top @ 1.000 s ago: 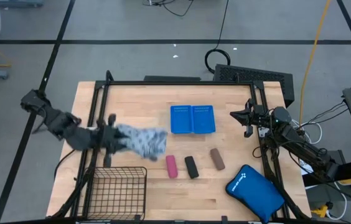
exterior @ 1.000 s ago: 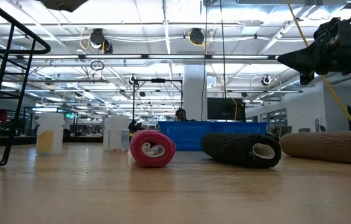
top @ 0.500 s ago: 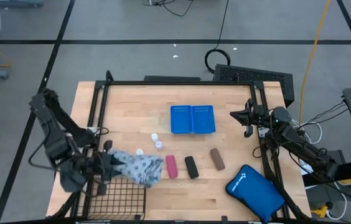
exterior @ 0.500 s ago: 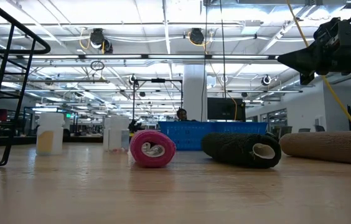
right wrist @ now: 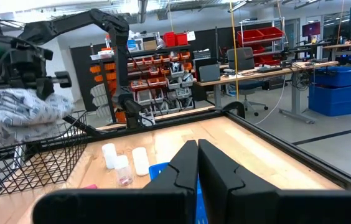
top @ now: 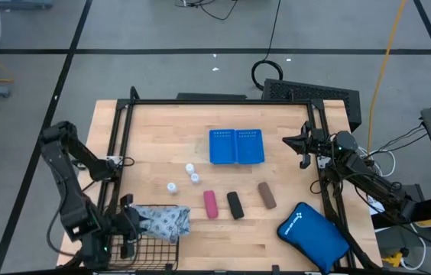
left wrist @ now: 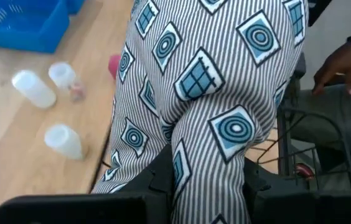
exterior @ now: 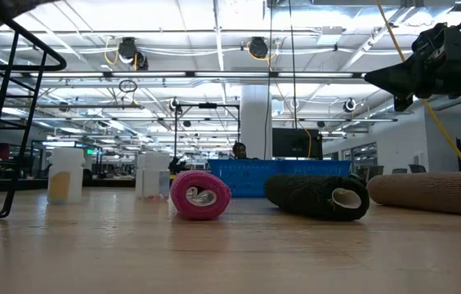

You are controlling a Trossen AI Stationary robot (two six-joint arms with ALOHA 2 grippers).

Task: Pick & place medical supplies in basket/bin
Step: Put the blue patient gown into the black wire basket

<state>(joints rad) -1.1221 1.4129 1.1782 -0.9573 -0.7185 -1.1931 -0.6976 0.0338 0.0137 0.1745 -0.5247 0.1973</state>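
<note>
Wooden tabletop (top: 162, 137) fills the high view, ringed by a dark frame, with open floor around it; at its near-left corner the left gripper (top: 128, 229) is clamped on the grey-blue dotted soft pack (top: 162, 221), holding it just above the far rim of the black wire-mesh basket (top: 150, 244), the pack's free end trailing out over the table toward the rolls; in the left wrist view the pack (left wrist: 213, 93) hides almost all of the fingers, and part of a person's hand (left wrist: 343, 65) shows beyond the basket wires; outward from there, three white vials (top: 185, 176) stand close together on the bare wood, well apart from the basket; next come the pink roll (top: 210, 204), the black roll (top: 234, 205) and the brown roll (top: 267, 195) in a row, each lying on its side and not touching its neighbour; behind them sits the blue two-compartment tray (top: 237, 146), its contents too small to make out; a large blue zip pouch (top: 312, 233) lies at the near-right corner; the right gripper (top: 301, 145) waits at the table's right edge, its fingers pressed together in the right wrist view (right wrist: 195, 165); the basket lies just above the lower edge of the high view.
</note>
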